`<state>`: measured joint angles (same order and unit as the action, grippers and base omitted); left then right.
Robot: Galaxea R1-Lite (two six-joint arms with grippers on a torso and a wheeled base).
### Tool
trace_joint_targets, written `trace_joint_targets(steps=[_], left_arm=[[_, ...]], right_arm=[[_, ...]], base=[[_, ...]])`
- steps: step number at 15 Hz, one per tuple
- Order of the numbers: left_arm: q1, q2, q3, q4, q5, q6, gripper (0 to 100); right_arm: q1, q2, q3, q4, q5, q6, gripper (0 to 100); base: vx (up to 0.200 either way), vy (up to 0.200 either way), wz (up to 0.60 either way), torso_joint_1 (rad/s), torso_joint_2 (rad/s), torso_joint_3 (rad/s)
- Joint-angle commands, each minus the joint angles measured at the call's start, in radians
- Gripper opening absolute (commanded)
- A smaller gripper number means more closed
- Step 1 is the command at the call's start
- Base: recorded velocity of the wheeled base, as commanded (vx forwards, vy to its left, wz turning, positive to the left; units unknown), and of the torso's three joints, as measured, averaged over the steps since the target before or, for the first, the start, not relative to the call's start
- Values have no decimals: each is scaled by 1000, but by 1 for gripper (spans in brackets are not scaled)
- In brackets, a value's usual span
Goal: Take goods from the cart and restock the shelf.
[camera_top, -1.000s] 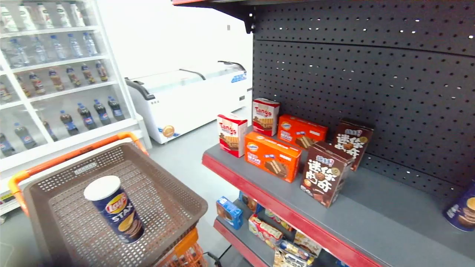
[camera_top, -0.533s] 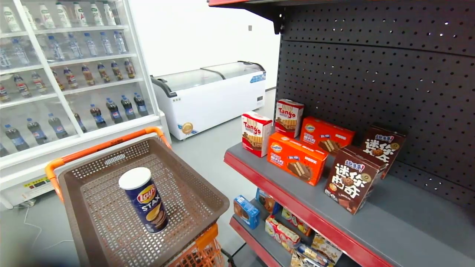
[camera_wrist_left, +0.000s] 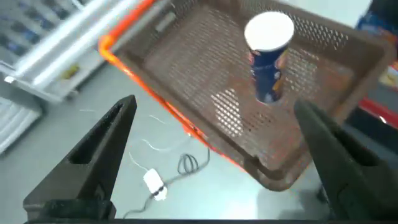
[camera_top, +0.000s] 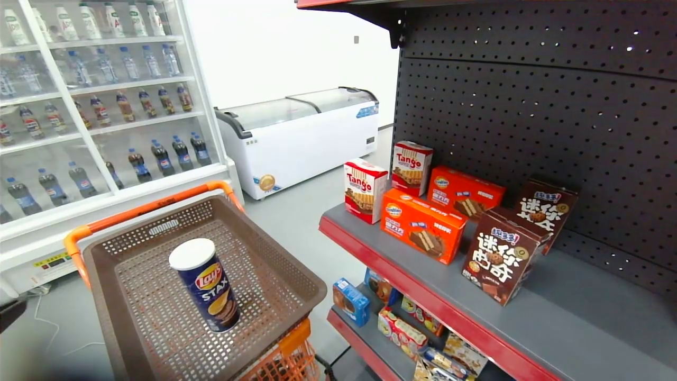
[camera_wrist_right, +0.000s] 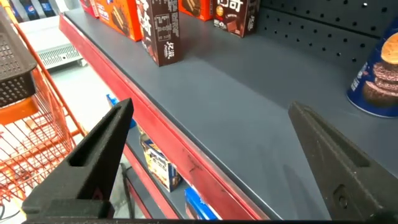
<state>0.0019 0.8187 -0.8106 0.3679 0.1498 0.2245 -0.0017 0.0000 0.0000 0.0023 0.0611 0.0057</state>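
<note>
A dark blue chip can (camera_top: 203, 283) with a white lid stands upright in the cart's brown mesh basket (camera_top: 312, 288). From above, the can (camera_wrist_left: 268, 56) sits in the basket (camera_wrist_left: 348, 43), and my left gripper (camera_wrist_left: 217, 168) hangs open over the floor just outside the basket's orange-handled edge. My right gripper (camera_wrist_right: 214, 162) is open above the grey shelf (camera_wrist_right: 249, 93), near its red front lip, holding nothing. A second blue can (camera_wrist_right: 379, 78) stands on that shelf. The shelf (camera_top: 555, 317) carries red-white boxes (camera_top: 365, 190), orange boxes (camera_top: 423, 233) and brown boxes (camera_top: 500, 264).
A black pegboard (camera_top: 529, 116) backs the shelf. A lower shelf (camera_top: 359, 344) holds several snack packs. A drinks fridge (camera_top: 95, 106) and a white chest freezer (camera_top: 301, 132) stand behind the cart. A cable (camera_wrist_left: 180, 168) lies on the floor beside the cart.
The head camera swung left a second ago, shifting the whole picture right; since then it is still. The can and the boxes have not moved. A dark tip now shows at the left edge.
</note>
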Motion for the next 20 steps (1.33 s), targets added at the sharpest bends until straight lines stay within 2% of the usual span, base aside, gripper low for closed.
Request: trace_joint_targets(steps=[1,2,3,5,6,9,11,13,14,15,16,20], left_arm=[[50,303,-53,17,-85,7,100],[89,343,-7,-14,-205,38,100],[119,364,67,-106,-236,79,100],[124,425,219,-343,-239,81,100],[125,461,317,-501,-237,81,100],[119,576,518,-928,-239,50,100],[116,635,533,-1012,-240,24,100],[113,672,530,-1044,-286,19,100],[110,692,527,-1040,-300,32,100],[96,709,525,-1038,-296,59,100],[86,714,525,-1037,-289,73,100],[63,772,522,-1047,-260,81,100]], right_arm=[[0,0,0,1,0,0,100],[0,0,0,1,0,0,100],[0,0,0,1,0,0,100],[0,0,0,-1,0,0,100],[0,0,0,-1,0,0,100],[0,0,0,1,0,0,100],[0,0,0,1,0,0,100],[0,0,0,-1,0,0,100],[0,2,0,1,0,0,100],[0,0,0,1,0,0,100],[0,2,0,1,0,0,100],[0,2,0,1,0,0,100]], base=[[0,0,0,0,0,0],[0,0,0,0,0,0],[0,0,0,0,0,0],[0,0,0,0,0,0],[0,0,0,0,0,0],[0,0,0,0,0,0],[0,0,0,0,0,0],[0,0,0,0,0,0],[0,0,0,0,0,0],[0,0,0,0,0,0],[0,0,0,0,0,0],[0,0,0,0,0,0]])
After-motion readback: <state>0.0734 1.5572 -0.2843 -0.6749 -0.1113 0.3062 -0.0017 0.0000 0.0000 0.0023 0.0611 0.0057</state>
